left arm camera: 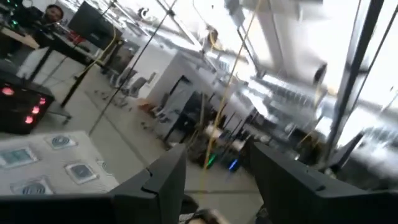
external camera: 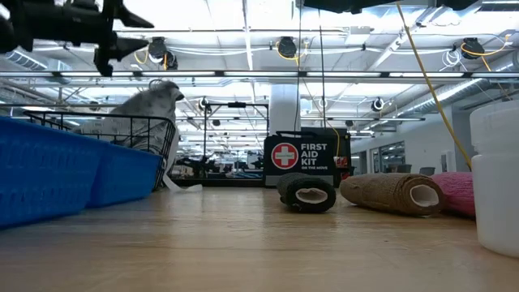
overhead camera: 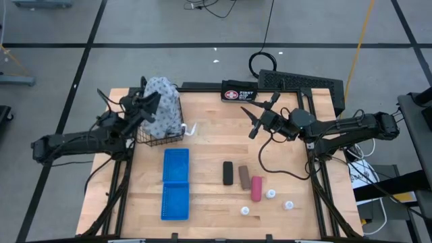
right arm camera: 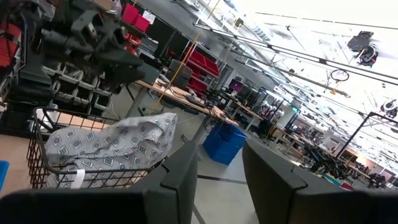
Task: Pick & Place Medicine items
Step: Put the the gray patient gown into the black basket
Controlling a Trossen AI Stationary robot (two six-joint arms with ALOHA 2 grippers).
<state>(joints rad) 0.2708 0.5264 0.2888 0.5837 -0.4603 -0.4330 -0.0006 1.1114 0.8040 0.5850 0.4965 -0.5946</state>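
High view: medicine items (overhead camera: 256,189) lie well apart from right pincer (overhead camera: 251,121)

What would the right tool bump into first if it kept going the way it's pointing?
Probably the wire basket with the gray patterned cloth in it. The right tool points across the table toward it, though it may be aimed slightly above.

Black oblong (overhead camera: 228,173), brown oblong (overhead camera: 243,177), pink tube (overhead camera: 256,188) lying side by side, three white bottles (overhead camera: 271,194) nearby
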